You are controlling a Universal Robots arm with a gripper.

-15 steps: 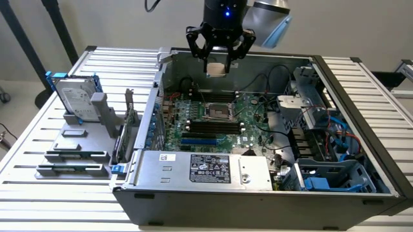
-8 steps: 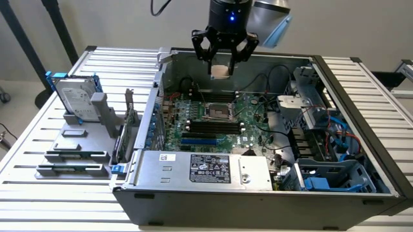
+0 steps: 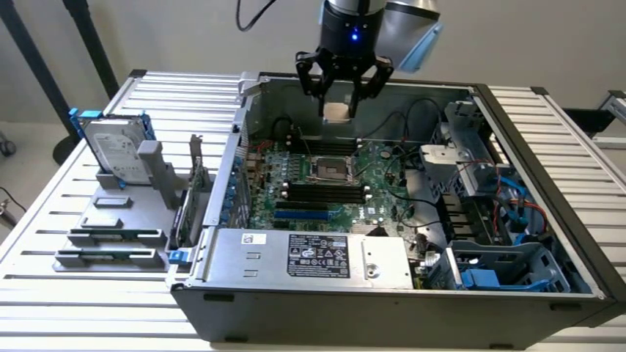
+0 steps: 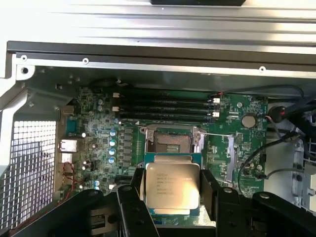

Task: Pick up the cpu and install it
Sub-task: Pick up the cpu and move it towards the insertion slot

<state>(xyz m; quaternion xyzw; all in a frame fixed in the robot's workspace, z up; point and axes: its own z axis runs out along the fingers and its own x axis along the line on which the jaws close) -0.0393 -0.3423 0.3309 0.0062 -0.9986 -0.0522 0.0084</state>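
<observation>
Currently, one slatted metal table [image 3: 29,293] bears one open grey computer case [image 3: 391,301], inside it lie one green motherboard [image 3: 377,165] and its one empty square socket [image 3: 328,170], and above them one black gripper [image 3: 336,99] clamps its two fingers on one small silvery square cpu [image 3: 336,112], held aloft, apart from the socket.

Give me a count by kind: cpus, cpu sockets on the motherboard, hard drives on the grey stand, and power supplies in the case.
cpu: 1
cpu socket: 1
hard drive: 1
power supply: 1
Total: 4
</observation>
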